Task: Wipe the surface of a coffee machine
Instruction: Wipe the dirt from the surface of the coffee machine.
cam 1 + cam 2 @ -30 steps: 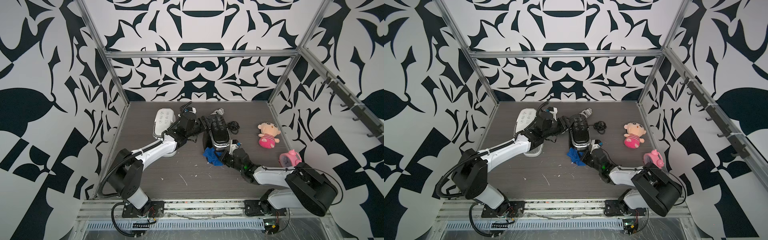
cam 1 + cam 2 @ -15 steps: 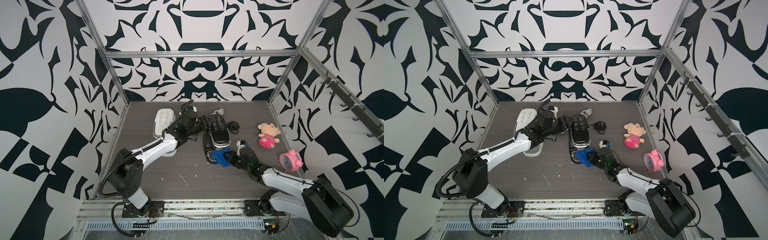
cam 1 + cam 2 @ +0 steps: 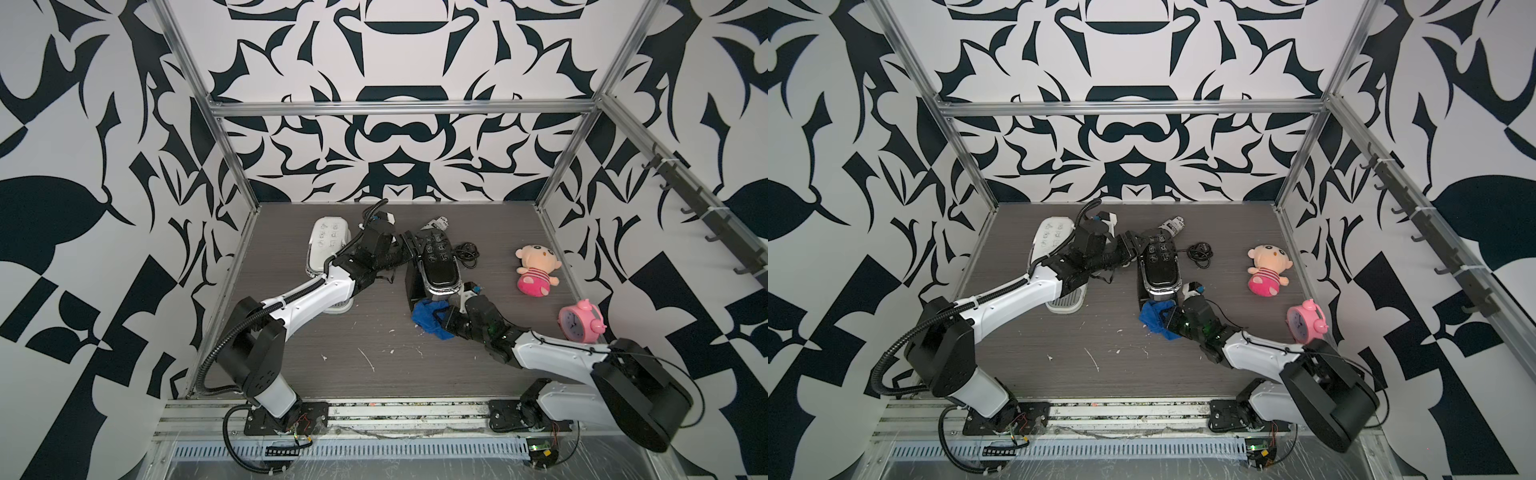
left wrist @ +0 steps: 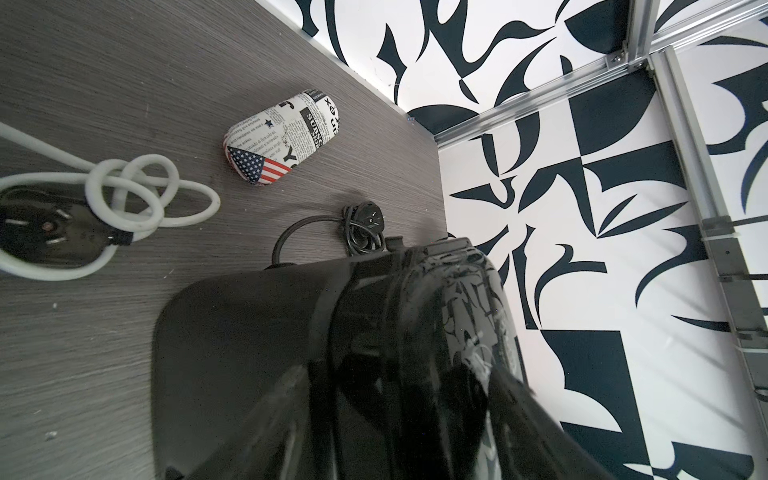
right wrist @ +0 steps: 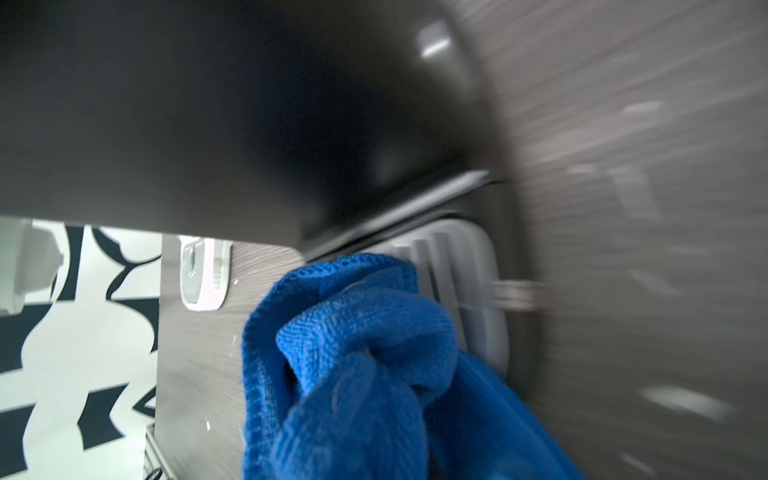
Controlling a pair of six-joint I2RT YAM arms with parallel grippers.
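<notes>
Overhead, left pincer clamps coffee machine; right wrist view shows cloth bunched in right pincer.

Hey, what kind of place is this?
Most likely a robot test cell: black-and-white patterned walls on an aluminium frame, two robot arms bolted to a front rail, and mismatched props, a coffee machine, plush doll and pink alarm clock.

The blue cloth is in the right pincer.
</notes>
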